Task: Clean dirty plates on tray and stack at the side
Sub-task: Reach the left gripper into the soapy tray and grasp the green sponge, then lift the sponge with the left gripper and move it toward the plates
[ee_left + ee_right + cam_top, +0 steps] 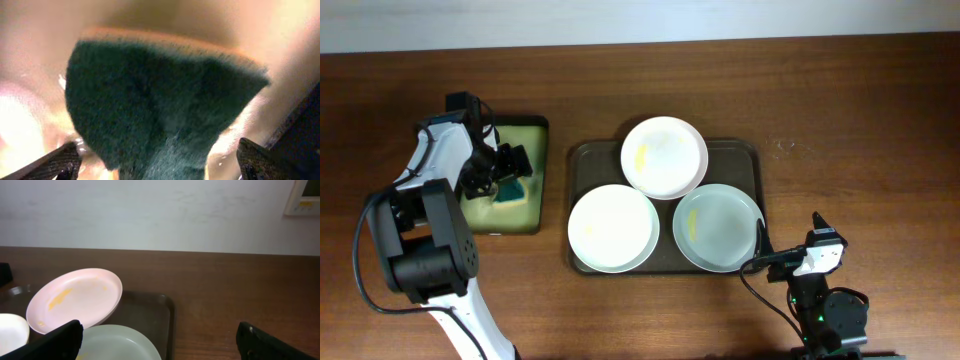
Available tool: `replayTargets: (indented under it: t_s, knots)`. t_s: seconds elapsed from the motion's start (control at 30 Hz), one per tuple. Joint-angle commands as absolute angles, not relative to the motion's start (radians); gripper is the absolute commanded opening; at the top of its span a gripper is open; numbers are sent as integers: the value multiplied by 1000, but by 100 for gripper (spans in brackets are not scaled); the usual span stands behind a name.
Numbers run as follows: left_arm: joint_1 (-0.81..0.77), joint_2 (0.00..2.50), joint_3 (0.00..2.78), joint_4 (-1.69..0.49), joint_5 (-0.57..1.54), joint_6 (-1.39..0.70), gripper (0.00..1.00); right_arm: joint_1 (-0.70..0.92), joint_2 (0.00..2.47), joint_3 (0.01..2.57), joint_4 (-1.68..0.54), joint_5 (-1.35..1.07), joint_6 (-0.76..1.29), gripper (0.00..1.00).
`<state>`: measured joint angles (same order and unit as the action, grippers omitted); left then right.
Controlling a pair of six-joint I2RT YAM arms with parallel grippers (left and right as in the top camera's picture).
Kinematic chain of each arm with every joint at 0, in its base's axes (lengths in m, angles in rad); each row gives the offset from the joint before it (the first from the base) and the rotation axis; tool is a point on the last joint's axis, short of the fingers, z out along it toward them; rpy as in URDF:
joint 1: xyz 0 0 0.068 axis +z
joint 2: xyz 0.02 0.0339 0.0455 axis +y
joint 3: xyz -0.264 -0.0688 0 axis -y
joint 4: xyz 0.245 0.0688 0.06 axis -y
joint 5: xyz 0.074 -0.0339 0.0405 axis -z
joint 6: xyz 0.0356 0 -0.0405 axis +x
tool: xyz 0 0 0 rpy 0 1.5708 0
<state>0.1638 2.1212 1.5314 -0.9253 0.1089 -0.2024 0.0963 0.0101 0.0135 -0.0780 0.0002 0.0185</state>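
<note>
**On the tray, three plates wait: nothing cleaned, nothing stacked**

On the brown tray (582, 160) in the middle of the desk (880, 120), I see all three white plates. The rear plate (664, 156) is tilted, its near edge resting on the other two, and it has a yellow smear. The right plate (717, 227) lies flat with a yellow streak near its left rim. The left plate (612, 228) lies flat beside it; I cannot tell whether it carries any residue. No plate sits on the desk beside the tray, so no stack has been started.

Left of the tray is a smaller black tray (530, 125) with a yellow-green lining. A green sponge (160, 110) lies in it. My left tool (510, 168) hangs directly over the sponge. Its wrist view shows the jaws spread wide, one finger at either side, with the sponge filling the space between them but not gripped.

My right tool (160, 342) is at the tray's near right corner, close to the right plate, with its jaws apart and holding nothing.

My judgement: the task is at its very beginning. Left to do are taking up the sponge, wiping each plate, and stacking all three at the side.
</note>
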Motion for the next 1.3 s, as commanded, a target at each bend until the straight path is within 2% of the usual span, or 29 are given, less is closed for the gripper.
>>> replayTargets:
  t_s: [0.0,0.03,0.07,0.13,0.4,0.53,0.63,0.73,0.83,0.93,1.03,1.1,1.2,1.27]
  knots:
    - [173,2122,1540,-941,109,-197,77,104,3,6,-81,9,15,98]
    - [173,2113,1541,-941,109,-197,64,104,3,6,-81,9,15,98]
    - [173,2101,1544,-940,109,-197,37,104,3,6,-81,9,15,98]
    - [173,2065,1566,-944,99,-196,0,104,3,6,-81,9,15,98]
    - [173,1804,1685,-1086,90,-197,0,104,3,6,-81,9,15,98]
    - [173,1758,1680,-1101,90,-198,0,104,3,6,-81,9,15,98]
    - [173,1782,1569,-1021,88,-235,0,104,3,6,-81,9,15,98]
    - [173,1842,1406,-820,14,-235,0,104,3,6,-81,9,15,98]
    - [173,1863,1402,-817,47,-235,0,104,3,6,-81,9,15,98]
    - [173,1801,1536,-930,151,-234,0,104,3,6,-81,9,15,98]
    - [172,1726,1585,-975,141,-234,0,104,3,6,-81,9,15,98]
    - [171,1738,1543,-966,56,-235,0,104,3,6,-81,9,15,98]
    - [171,1804,1335,-819,52,-234,0,104,3,6,-81,9,15,98]
    - [175,1842,1302,-793,52,-234,0,104,3,6,-81,9,15,99]
